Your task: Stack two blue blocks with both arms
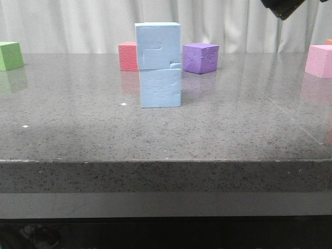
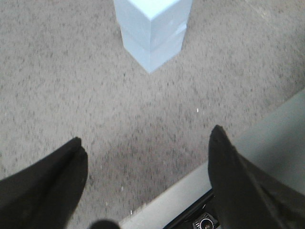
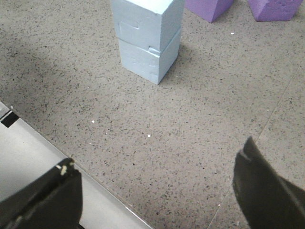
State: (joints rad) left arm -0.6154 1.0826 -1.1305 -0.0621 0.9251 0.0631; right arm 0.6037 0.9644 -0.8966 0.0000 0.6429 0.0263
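Two pale sky-blue foam blocks stand stacked mid-table: the upper blue block (image 1: 157, 45) sits on the lower blue block (image 1: 160, 88), shifted slightly left. The stack also shows in the left wrist view (image 2: 152, 28) and in the right wrist view, with the upper block (image 3: 145, 21) on the lower block (image 3: 145, 62). My left gripper (image 2: 147, 148) is open and empty, well back from the stack over the table's front edge. My right gripper (image 3: 157, 164) is open and empty, also back near the edge. Part of the right arm (image 1: 282, 6) shows at the top of the front view.
Behind the stack stand a red cube (image 1: 128, 56) and a purple cube (image 1: 200, 57). A green cube (image 1: 10, 55) is far left, a pink cube (image 1: 319, 60) far right. Two purple cubes (image 3: 209, 7) (image 3: 274, 7) show in the right wrist view. The table's front edge (image 1: 166, 162) is near.
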